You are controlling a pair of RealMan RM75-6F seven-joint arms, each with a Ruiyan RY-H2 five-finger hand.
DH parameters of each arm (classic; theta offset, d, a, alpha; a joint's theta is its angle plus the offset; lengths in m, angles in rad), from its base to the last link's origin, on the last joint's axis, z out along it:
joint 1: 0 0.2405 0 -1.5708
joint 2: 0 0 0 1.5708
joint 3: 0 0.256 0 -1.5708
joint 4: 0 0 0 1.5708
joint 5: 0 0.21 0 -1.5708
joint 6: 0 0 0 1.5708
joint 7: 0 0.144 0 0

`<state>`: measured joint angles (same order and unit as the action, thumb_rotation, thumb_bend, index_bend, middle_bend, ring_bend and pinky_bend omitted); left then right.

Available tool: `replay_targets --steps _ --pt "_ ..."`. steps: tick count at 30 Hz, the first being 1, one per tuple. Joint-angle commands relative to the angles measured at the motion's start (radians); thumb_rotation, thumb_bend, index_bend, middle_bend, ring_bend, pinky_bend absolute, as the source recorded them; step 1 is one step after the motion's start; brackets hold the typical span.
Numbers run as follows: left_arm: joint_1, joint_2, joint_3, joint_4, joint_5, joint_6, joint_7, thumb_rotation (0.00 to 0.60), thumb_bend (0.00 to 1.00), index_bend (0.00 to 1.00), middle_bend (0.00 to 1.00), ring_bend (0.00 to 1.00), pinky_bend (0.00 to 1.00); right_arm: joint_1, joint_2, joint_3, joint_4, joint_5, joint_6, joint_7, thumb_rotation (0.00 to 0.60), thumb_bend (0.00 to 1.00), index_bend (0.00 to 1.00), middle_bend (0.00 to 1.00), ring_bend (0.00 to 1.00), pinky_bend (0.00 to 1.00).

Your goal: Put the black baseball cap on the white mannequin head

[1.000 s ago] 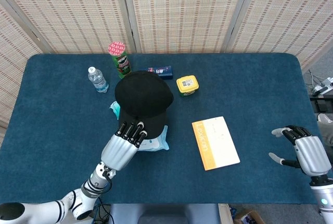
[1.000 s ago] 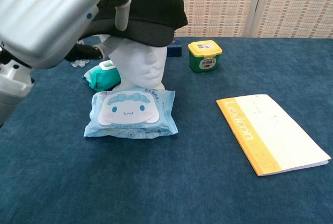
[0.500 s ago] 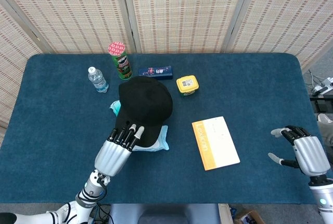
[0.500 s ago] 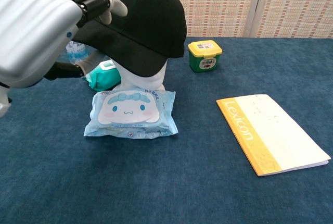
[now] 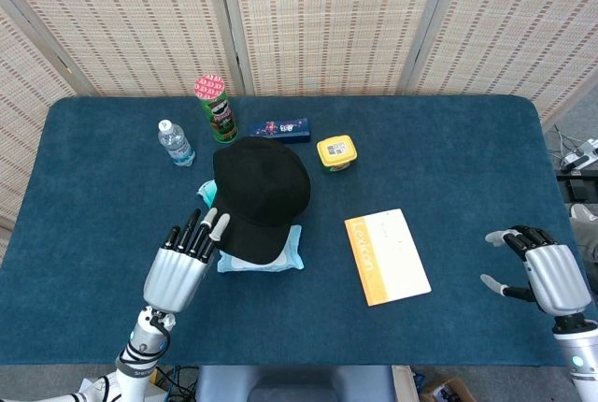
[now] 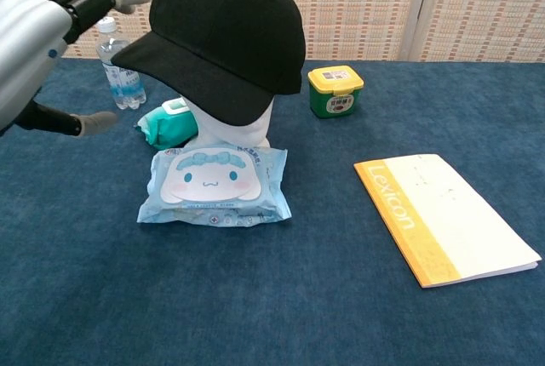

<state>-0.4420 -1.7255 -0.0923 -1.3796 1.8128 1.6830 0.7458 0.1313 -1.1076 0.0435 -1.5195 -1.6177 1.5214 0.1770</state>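
Note:
The black baseball cap (image 5: 261, 189) (image 6: 223, 32) sits on the white mannequin head (image 6: 242, 127), brim pointing toward the front left and hiding most of the face. My left hand (image 5: 181, 261) (image 6: 38, 30) is open, fingers spread, just left of the brim and apart from it. My right hand (image 5: 544, 273) hovers open near the table's right front corner, far from the cap; the chest view does not show it.
A blue wet-wipes pack (image 6: 218, 185) lies in front of the head, a teal pack (image 6: 168, 124) beside it. A Lexicon book (image 5: 386, 255) lies right of centre. At the back stand a water bottle (image 5: 175, 142), a chips can (image 5: 216, 107), a dark box (image 5: 277, 129) and a yellow tub (image 5: 336, 152).
My left hand let go of the cap's brim and drew back to the left and toward the front edge. The cap settled lower on the head. The right hand stayed put.

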Motion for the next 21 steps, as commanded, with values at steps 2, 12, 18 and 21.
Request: replay_targets --steps 2,12,18,21 --pt "0.042 0.027 0.003 0.037 0.004 0.069 -0.095 0.6 0.05 0.02 0.22 0.21 0.49 0.0 -0.001 0.001 -0.001 0.001 0.001 -0.003 0.6 0.05 0.38 0.45 0.31 0.32" --pt "0.165 0.073 0.022 0.209 -0.051 0.213 -0.403 0.6 0.05 0.35 0.27 0.24 0.49 -0.001 -0.008 0.002 -0.005 0.005 -0.001 -0.032 0.6 0.05 0.38 0.45 0.31 0.32" --pt "0.203 0.218 0.117 0.209 -0.065 0.106 -0.528 0.6 0.05 0.42 0.37 0.27 0.49 0.0 -0.015 0.003 -0.01 0.011 -0.008 -0.062 0.6 0.05 0.38 0.45 0.31 0.32" --pt "0.225 0.275 0.124 0.131 -0.11 0.06 -0.528 0.6 0.05 0.46 0.45 0.34 0.5 0.0 -0.019 0.004 -0.012 0.014 -0.01 -0.077 0.6 0.05 0.38 0.45 0.31 0.32"
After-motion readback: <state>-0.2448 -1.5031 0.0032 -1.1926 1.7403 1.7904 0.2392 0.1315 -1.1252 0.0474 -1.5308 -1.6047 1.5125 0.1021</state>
